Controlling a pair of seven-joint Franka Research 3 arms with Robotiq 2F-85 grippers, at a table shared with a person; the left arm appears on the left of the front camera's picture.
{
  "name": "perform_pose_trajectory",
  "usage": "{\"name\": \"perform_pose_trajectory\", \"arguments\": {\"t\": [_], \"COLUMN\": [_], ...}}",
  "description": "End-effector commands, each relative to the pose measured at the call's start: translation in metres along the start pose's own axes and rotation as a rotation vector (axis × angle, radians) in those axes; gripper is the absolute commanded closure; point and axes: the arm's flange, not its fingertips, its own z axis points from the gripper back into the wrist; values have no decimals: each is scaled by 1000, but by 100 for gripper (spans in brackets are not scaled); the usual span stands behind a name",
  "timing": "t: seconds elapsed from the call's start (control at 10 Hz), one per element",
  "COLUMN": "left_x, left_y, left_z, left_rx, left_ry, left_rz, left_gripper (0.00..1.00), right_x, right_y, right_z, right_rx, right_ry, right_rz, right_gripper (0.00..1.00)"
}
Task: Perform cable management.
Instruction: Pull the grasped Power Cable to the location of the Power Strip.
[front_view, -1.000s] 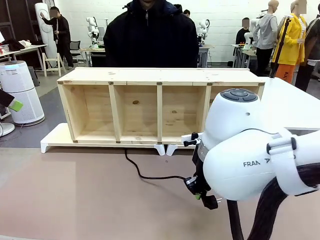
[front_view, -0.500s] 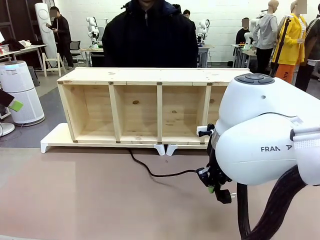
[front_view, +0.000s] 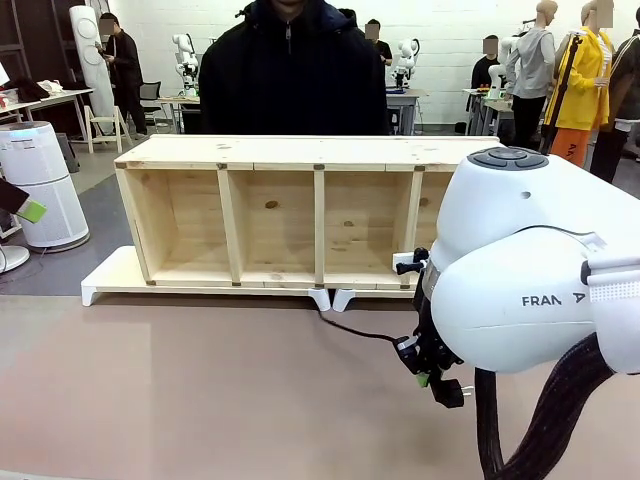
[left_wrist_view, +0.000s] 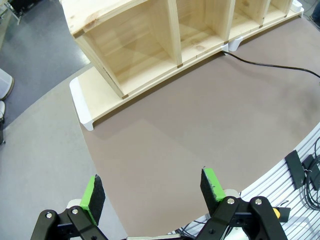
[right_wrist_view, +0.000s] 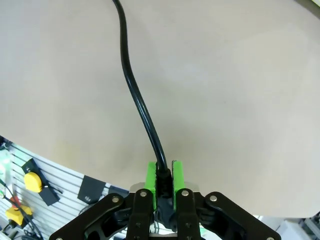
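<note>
In the front view, the right gripper (front_view: 427, 372) sits farther toward the robot's right than a second ago. The cable (front_view: 365, 335), which sagged in a loose curve on the table (front_view: 150, 400), now runs almost straight from the foot of the wooden shelf (front_view: 270, 152) to the jaws. In the left wrist view, the left gripper (left_wrist_view: 152, 192) hangs with jaws spread and empty, the cable (left_wrist_view: 270, 65) well apart from it. In the right wrist view, the right gripper (right_wrist_view: 164, 175) pinches the cable (right_wrist_view: 137, 100) near its plug end. The slack looks used up, so pulling further would likely tug on the cable's far end.
</note>
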Motion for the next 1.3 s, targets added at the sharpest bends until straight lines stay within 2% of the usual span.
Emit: {"name": "perform_pose_trajectory", "arguments": {"t": [0.0,0.1,0.3,0.7,1.2], "left_x": [2,2,2,2,2], "left_y": [2,2,2,2,2], "left_z": [-1,-1,-1,-1,-1], "left_rx": [6,6,6,6,6], "left_ry": [-10,-10,-10,-10,-10], "left_rz": [1,1,1,1,1], "left_gripper": [0,0,0,0,0], "right_x": [0,-4,-24,-58,-92], "right_y": [0,-14,-79,-184,-283], "right_z": [0,-11,-26,-31,-16], "right_rx": [0,-14,8,31,-21], "right_ry": [0,56,111,123,79], "right_rz": [0,-5,-172,-421,-685], "right_gripper": [84,84,84,84,84]}}
